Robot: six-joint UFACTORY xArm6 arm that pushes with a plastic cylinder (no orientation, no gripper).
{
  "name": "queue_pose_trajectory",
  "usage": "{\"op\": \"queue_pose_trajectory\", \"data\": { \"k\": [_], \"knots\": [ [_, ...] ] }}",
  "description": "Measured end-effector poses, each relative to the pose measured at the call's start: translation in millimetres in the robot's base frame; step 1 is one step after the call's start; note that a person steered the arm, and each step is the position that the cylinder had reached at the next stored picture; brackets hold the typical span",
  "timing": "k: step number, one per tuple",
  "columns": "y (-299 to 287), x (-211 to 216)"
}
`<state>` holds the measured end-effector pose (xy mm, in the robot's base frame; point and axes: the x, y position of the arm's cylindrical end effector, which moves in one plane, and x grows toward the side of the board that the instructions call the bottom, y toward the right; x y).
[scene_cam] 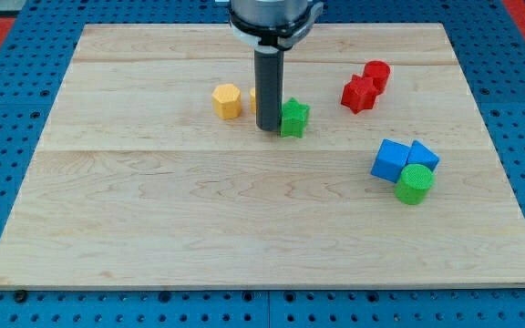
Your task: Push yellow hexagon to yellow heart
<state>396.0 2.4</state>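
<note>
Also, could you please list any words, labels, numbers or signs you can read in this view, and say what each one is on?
None: no readable text shows anywhere.
The wooden board, the yellow hexagon, the green star and the other blocks are all plain.
The dark rod carries no marking; my tip sits just left of the green star.

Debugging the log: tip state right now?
My tip: no gripper, holding nothing; it sits between the yellow hexagon and green star, close beside the star. Contact cannot be told.
</note>
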Motion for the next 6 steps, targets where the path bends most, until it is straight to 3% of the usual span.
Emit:
{"op": "queue_pose_trajectory", "data": {
  "k": [2, 3, 4, 6],
  "knots": [
    [-2, -9],
    [-25, 23],
    [-85, 20],
    [-48, -13]
  ]
}}
